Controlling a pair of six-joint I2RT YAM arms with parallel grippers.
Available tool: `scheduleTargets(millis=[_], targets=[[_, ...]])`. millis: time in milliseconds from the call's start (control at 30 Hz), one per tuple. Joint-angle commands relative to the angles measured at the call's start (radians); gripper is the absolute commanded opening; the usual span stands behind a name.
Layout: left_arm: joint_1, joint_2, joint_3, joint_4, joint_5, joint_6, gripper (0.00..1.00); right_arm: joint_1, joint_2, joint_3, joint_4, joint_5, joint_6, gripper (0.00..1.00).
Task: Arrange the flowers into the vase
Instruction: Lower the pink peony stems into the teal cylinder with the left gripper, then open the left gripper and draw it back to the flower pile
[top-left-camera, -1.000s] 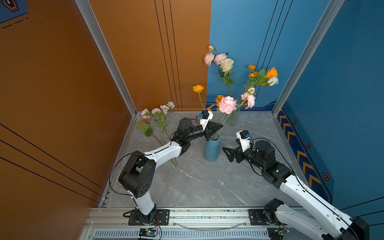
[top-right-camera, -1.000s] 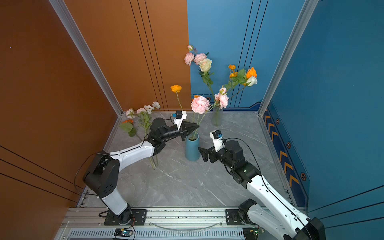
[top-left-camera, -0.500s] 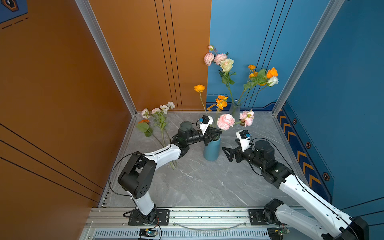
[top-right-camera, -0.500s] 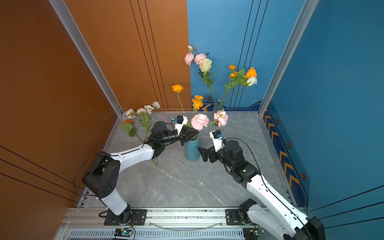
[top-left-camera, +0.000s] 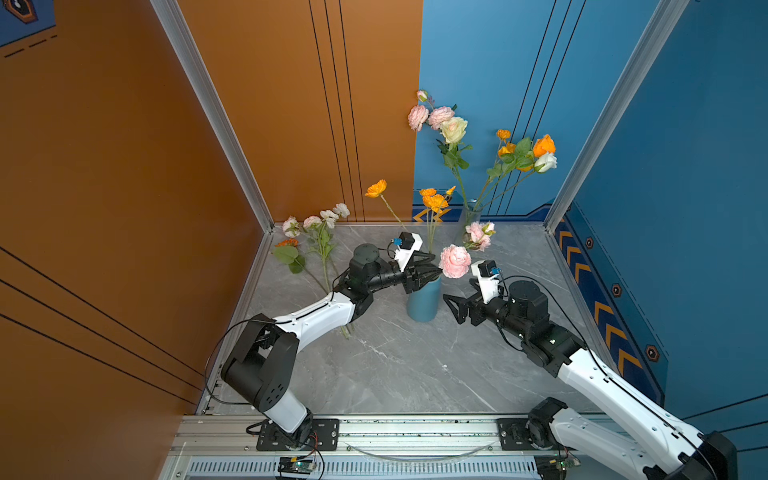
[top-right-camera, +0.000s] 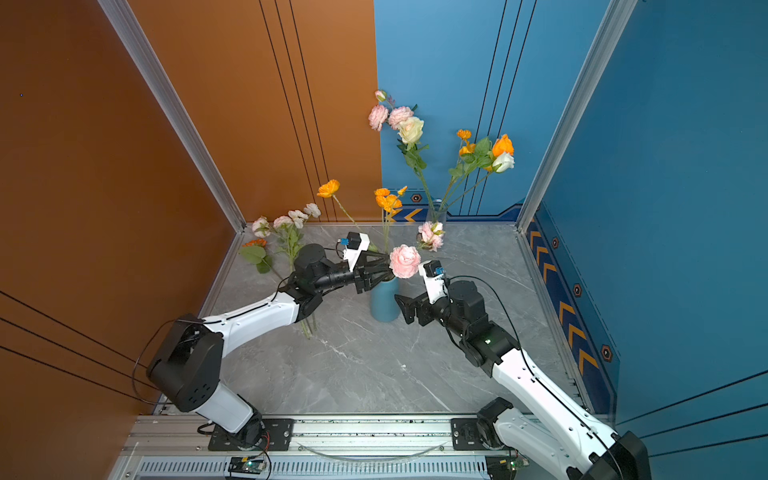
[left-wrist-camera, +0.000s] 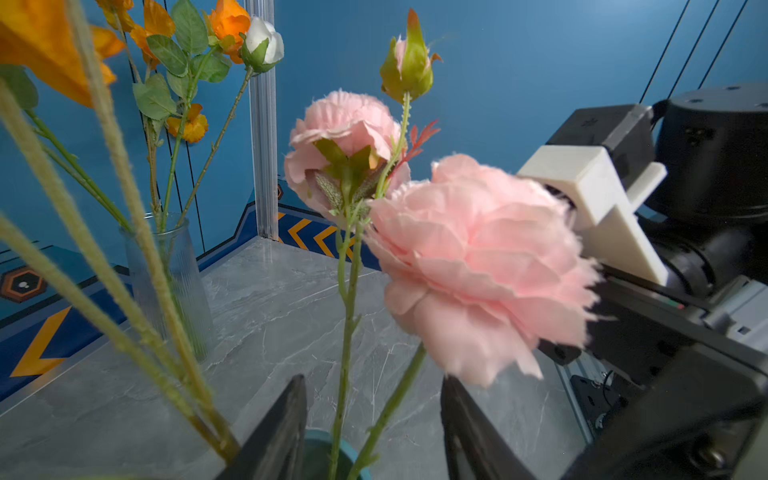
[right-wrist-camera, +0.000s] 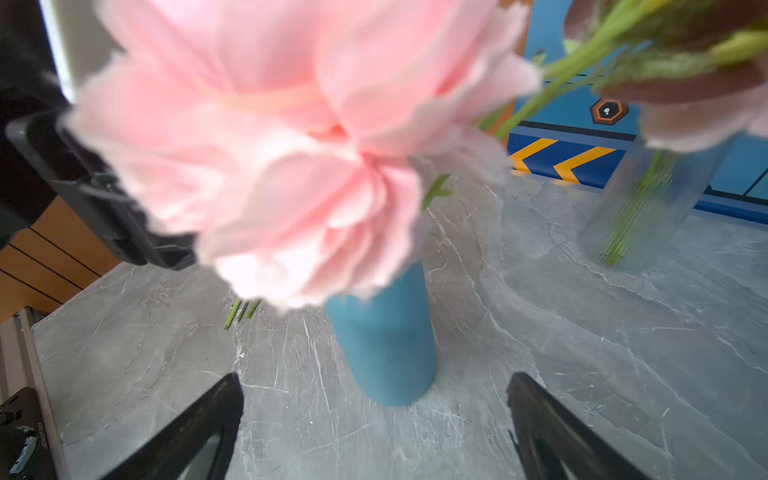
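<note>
Pink spray (top-left-camera: 455, 261) is sitting in the blue vase (top-left-camera: 424, 301) at center frame; more flowers (top-left-camera: 320, 245) are lying on the table (top-left-camera: 415, 365) at center left, waiting. Left gripper (left-wrist-camera: 372, 380) is standing parted around the stems (left-wrist-camera: 345, 332), not pinching, a gap only the left wrist view is showing. Right gripper (top-left-camera: 453, 305) is hanging wide, empty, beside the vase.
</note>
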Motion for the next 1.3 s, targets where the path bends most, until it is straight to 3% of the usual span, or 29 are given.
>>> scheduleTargets(millis=[0, 100, 267, 333, 433, 533, 633, 767, 867, 1033, 1267], targets=[[0.015, -0.065, -0.027, -0.098, -0.040, 0.048, 0.61, 0.007, -0.011, -0.022, 0.018, -0.009, 0.004, 1.00], [0.029, -0.122, -0.054, -0.163, -0.050, 0.068, 0.69, 0.007, -0.032, -0.038, 0.020, -0.017, 0.003, 1.00], [0.068, -0.242, -0.133, -0.222, -0.168, 0.078, 0.69, 0.009, -0.084, -0.080, -0.016, -0.026, 0.011, 1.00], [0.080, -0.298, -0.139, -0.325, -0.334, 0.095, 0.68, 0.011, -0.108, -0.092, -0.049, -0.016, 0.015, 1.00], [0.097, -0.341, -0.085, -0.596, -0.724, 0.078, 0.68, 0.037, -0.143, -0.118, -0.082, 0.004, 0.017, 1.00], [0.168, -0.336, -0.057, -0.757, -0.925, -0.017, 0.66, 0.101, -0.160, -0.151, -0.061, 0.040, 0.024, 1.00], [0.291, -0.286, -0.036, -0.857, -0.931, -0.157, 0.62, 0.223, -0.129, -0.159, -0.003, 0.105, 0.024, 1.00], [0.430, -0.125, 0.013, -0.951, -0.790, -0.228, 0.60, 0.365, -0.006, -0.113, 0.067, 0.183, 0.000, 1.00], [0.503, 0.007, 0.059, -0.940, -0.692, -0.273, 0.51, 0.411, 0.091, -0.056, 0.120, 0.171, -0.003, 1.00], [0.517, 0.143, 0.110, -0.842, -0.794, -0.250, 0.49, 0.436, 0.199, 0.023, 0.171, 0.127, -0.002, 1.00], [0.545, 0.314, 0.253, -0.860, -0.818, -0.242, 0.42, 0.443, 0.253, 0.039, 0.182, 0.097, 0.001, 1.00]])
